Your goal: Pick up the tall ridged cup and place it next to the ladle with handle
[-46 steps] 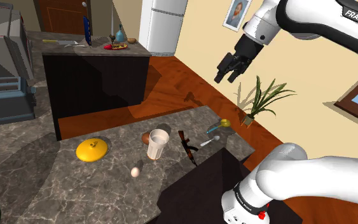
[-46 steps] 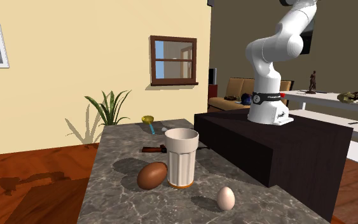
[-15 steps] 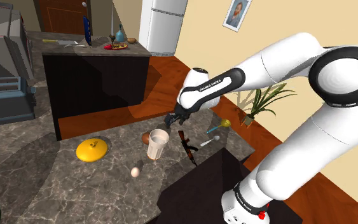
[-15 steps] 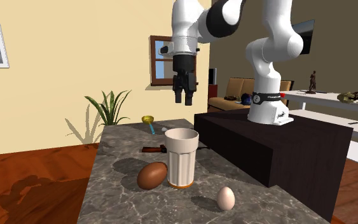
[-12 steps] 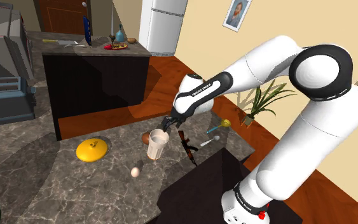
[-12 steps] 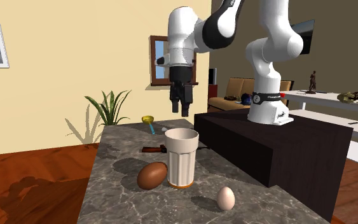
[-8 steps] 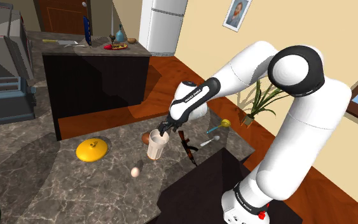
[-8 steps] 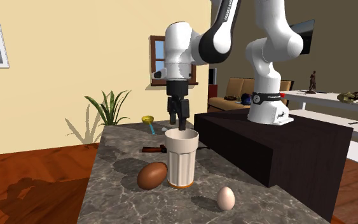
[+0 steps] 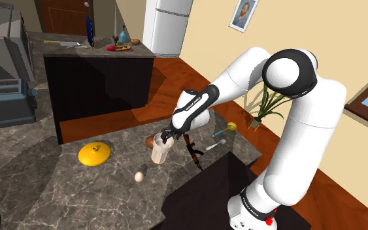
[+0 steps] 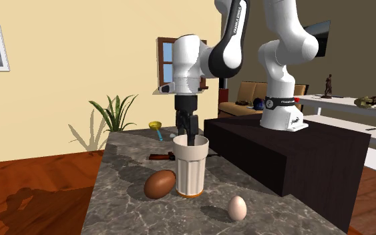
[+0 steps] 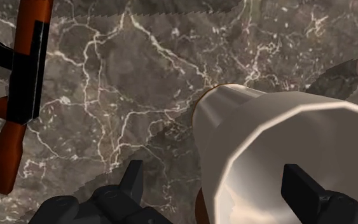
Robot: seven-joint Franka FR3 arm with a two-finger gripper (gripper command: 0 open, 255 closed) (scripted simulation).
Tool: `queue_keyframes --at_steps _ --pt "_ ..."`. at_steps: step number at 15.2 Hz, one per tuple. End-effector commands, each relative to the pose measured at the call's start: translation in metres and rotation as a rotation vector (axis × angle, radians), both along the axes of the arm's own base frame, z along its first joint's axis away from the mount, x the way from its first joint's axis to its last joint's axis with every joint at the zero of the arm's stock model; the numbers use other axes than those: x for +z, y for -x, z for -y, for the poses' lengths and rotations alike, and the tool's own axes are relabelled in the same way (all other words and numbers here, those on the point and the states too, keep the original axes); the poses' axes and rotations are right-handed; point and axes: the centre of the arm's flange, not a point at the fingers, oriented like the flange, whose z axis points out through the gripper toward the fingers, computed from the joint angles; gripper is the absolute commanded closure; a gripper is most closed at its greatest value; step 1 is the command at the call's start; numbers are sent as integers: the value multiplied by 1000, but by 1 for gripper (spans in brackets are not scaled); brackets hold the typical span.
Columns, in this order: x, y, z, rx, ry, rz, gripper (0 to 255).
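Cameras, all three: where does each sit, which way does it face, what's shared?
Shoulder view: high beside the stand, looking down over the marble counter; the arm reaches up-left to the cup.
Second exterior view: low at the counter's far end, facing the stand; arm and gripper at the cup rim.
Wrist view: on the hand, looking down; black fingers straddle the cup's wall.
Shared: cup in all three; toy rifle beside it in shoulder and wrist views.

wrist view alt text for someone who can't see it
The open black gripper straddles the wall of a tall cream cup, one finger outside, one inside. A brown and black toy rifle lies nearby on the grey marbled counter.
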Motion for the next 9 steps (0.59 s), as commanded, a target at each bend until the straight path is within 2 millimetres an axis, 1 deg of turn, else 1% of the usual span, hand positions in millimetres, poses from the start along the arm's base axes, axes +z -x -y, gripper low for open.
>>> queue_keyframes --at_steps 1,6,7,9 --pt "-1 0 0 0 0 0 0" --pt "-1 0 0 0 0 0 0" --pt "-1 0 0 0 0 0 255" --pt "-1 0 0 0 0 0 255"
